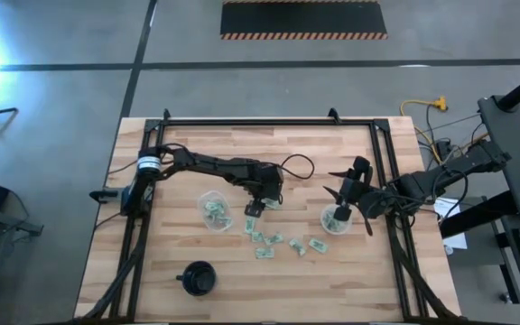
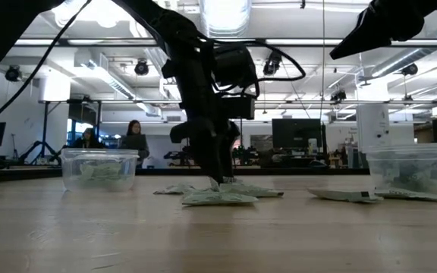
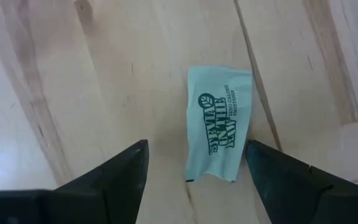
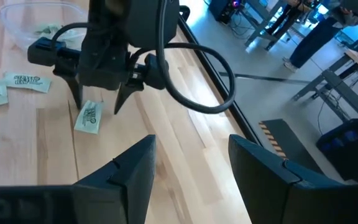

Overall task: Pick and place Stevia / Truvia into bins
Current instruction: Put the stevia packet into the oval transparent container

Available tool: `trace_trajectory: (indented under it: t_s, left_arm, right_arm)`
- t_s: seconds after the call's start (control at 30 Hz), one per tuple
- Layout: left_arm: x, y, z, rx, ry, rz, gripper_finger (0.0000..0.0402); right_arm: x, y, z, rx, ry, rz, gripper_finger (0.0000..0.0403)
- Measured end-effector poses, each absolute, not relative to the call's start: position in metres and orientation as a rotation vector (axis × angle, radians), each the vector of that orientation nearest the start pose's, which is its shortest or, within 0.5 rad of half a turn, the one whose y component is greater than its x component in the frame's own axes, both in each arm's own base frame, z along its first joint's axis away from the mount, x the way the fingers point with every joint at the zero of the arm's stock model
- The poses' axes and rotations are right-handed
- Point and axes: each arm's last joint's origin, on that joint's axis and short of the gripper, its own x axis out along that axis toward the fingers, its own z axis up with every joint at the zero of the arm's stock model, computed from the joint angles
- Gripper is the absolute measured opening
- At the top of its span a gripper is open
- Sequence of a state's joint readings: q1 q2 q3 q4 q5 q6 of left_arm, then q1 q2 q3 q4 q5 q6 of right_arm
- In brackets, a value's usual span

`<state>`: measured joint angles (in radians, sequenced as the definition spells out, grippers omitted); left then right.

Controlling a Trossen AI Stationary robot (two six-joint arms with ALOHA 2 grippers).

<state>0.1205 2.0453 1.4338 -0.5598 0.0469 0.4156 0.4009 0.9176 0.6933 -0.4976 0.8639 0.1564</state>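
Between the left hand's (image 3: 194, 163) spread fingers, Stevia packet (image 3: 219, 124) flat on the table (image 3: 104, 81), long axis along the fingers, right hand (image 4: 190, 155) wide, empty.

Two clear plastic cups (image 1: 214, 210) (image 1: 336, 219), one black round cup (image 1: 199, 278), about seven loose Stevia packets (image 1: 264, 238) on the table, two robot arms (image 1: 215, 167) (image 1: 441, 179)

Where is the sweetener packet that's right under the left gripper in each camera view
High: packet at table centre, below the open left gripper.
Low: lying flat mid-frame.
Left wrist: between the fingers.
Right wrist: beneath the left gripper.
Shared landmark: the left gripper.
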Motion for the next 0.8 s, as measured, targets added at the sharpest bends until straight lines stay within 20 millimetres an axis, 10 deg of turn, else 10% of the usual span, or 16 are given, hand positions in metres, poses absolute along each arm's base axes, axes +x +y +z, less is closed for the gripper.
trace_trajectory:
  t_s: [0.3,0.8]
  left_arm:
    - [0.4095,0.0458,0.1569,0.238,1.164,-0.196,0.0243]
    - [0.4078,0.0435,0.1557,0.211,1.172,-0.236,0.0107]
  right_arm:
    - [0.1714,0.0488,0.2601,-0.282,0.547,-0.484,0.0191]
    - [0.1715,0.0488,0.2602,-0.286,0.547,-0.483,0.0168]
